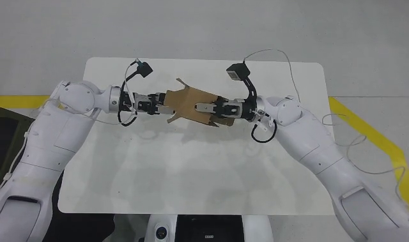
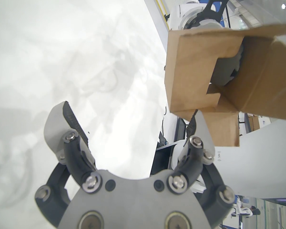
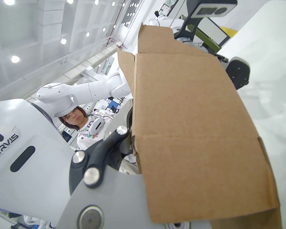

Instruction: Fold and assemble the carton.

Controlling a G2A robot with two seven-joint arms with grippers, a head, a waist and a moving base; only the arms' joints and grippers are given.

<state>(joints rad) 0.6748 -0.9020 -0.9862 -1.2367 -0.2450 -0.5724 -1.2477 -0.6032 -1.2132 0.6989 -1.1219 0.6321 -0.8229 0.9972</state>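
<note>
Brown corrugated-cardboard carton (image 1: 185, 103), likely light, stiff, easily creased: right gripper (image 1: 201, 106) fingers pinch its right end, left gripper (image 2: 132, 110) fingers gape wide beside a flap (image 2: 219, 129); better grip panels than flaps.

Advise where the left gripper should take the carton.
Likely the end flap nearest the left gripper, coming from the open end of the carton. Its thin edge juts toward that open gripper, beside one finger; the right gripper holds the far end.
</note>
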